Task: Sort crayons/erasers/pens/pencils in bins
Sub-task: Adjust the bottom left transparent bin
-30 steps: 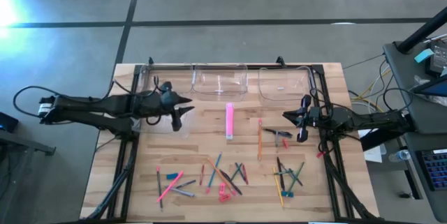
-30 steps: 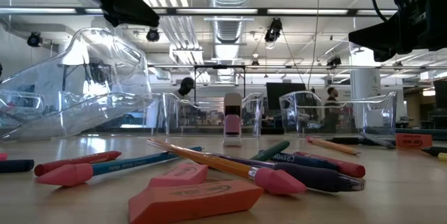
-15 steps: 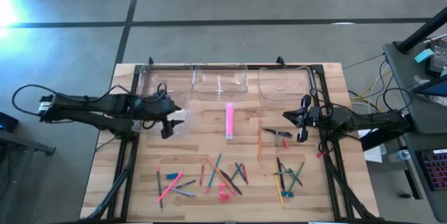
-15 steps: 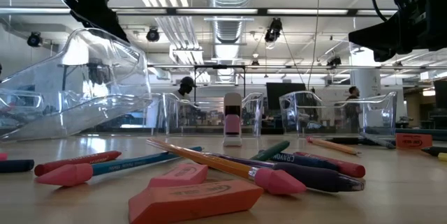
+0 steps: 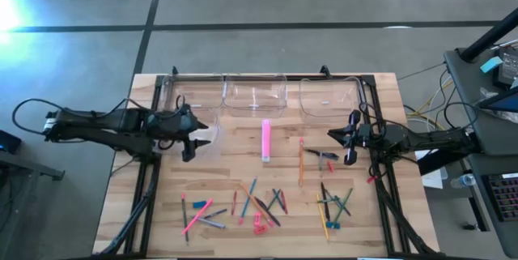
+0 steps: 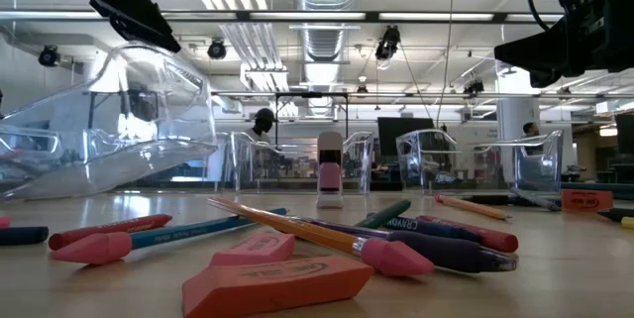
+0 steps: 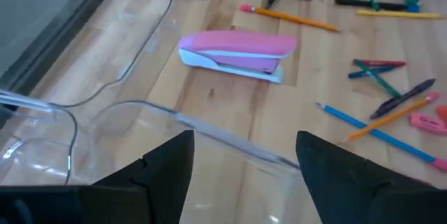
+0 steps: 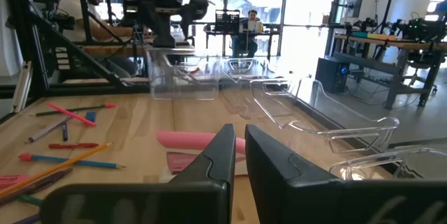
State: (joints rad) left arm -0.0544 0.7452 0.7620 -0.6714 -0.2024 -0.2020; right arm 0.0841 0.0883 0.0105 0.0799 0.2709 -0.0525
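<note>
Sorting is barely underway: the bins (image 5: 253, 95) along the tabletop's (image 5: 235, 151) twelve o'clock edge are sitting empty as far as I can see. Crayons, pens and pencils (image 5: 257, 203) are lying scattered toward six o'clock, with the erasers (image 6: 277, 280) among them, and a pink stapler (image 5: 265, 139) is lying at the centre. The left tool (image 5: 188, 133), at nine o'clock, is hovering open-fingered over a tilted clear bin (image 7: 105, 133), gripping nothing. The right tool (image 5: 346, 142), at three o'clock, is waiting with fingers nearly together, holding nothing. Every item is left to sort.
</note>
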